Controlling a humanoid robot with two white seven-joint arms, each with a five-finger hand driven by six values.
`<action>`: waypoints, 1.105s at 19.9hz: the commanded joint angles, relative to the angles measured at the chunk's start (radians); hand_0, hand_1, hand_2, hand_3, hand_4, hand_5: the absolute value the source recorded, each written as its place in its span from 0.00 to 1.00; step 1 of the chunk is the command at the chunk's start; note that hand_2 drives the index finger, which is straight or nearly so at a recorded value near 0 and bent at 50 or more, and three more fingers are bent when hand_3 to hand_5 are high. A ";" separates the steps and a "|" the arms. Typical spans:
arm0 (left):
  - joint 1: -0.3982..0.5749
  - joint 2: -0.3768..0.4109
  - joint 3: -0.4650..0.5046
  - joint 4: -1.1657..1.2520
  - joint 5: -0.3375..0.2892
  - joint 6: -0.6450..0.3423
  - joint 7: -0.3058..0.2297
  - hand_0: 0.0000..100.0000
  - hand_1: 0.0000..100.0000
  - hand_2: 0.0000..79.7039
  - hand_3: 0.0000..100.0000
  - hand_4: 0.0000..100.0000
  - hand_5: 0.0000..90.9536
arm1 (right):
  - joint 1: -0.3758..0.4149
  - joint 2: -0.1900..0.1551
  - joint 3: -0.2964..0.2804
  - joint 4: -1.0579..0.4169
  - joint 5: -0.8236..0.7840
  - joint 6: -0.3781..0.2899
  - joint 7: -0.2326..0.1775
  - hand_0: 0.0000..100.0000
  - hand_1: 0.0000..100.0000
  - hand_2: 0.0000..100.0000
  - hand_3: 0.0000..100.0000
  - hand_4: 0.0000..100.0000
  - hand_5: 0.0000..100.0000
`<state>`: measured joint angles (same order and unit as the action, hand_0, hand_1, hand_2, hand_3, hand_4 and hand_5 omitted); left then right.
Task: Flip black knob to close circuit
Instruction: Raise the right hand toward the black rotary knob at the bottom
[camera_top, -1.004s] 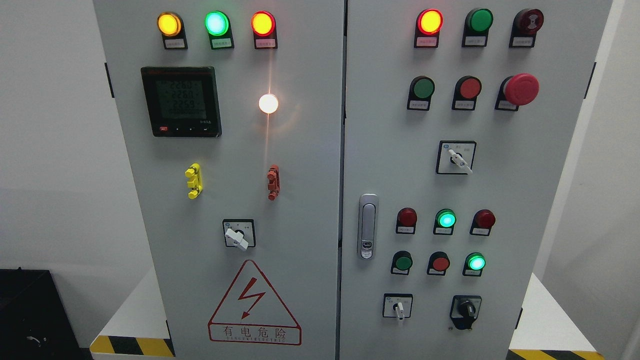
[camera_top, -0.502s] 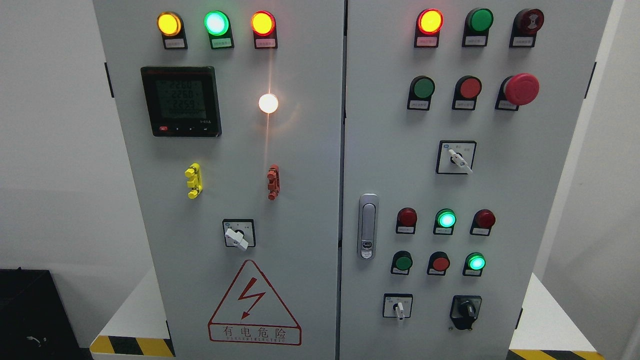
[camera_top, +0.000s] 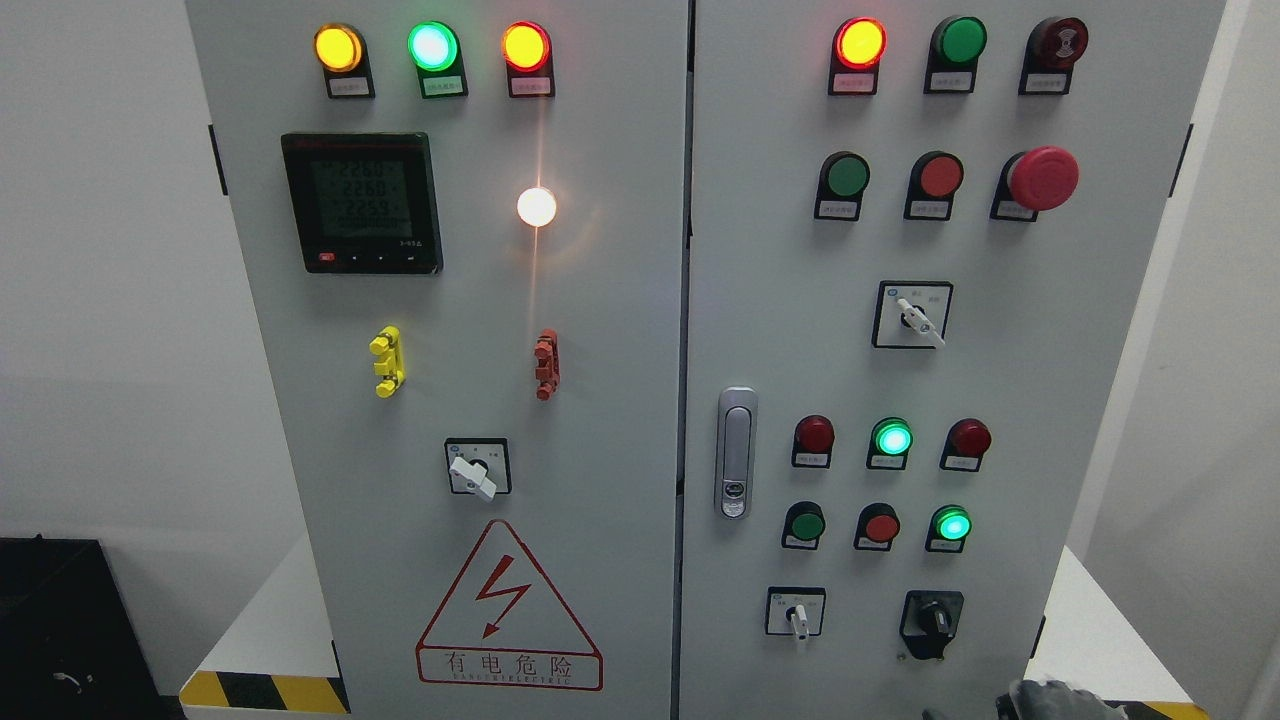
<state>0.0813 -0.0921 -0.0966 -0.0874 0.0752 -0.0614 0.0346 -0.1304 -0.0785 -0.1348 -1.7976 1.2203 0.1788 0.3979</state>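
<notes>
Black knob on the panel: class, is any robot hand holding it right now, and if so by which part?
Nothing holds the black knob. Only the tip of the right hand shows at the bottom edge, below the knob and apart from it, with nothing visibly in it.

Warning sign (camera_top: 509, 610) reads 有电危险 (meter (camera_top: 362, 203) shows 2259).

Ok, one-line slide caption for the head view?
Right hand enters at bottom edge, below the black knob on the cabinet's right door.
</notes>
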 joint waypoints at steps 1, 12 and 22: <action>0.000 0.000 0.000 0.000 0.000 0.000 0.001 0.12 0.56 0.00 0.00 0.00 0.00 | -0.031 0.019 0.001 -0.009 0.042 0.008 0.010 0.00 0.00 0.94 1.00 1.00 1.00; 0.000 0.000 0.000 0.000 0.000 0.000 0.001 0.12 0.56 0.00 0.00 0.00 0.00 | -0.075 0.037 0.037 0.010 0.047 0.057 0.019 0.00 0.00 0.94 1.00 0.99 1.00; 0.000 0.000 0.000 0.000 0.000 0.000 0.001 0.12 0.56 0.00 0.00 0.00 0.00 | -0.112 0.034 0.037 0.053 0.050 0.085 0.036 0.00 0.00 0.94 1.00 0.99 1.00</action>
<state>0.0813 -0.0920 -0.0966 -0.0875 0.0751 -0.0614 0.0346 -0.2229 -0.0487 -0.1077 -1.7729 1.2679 0.2581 0.4339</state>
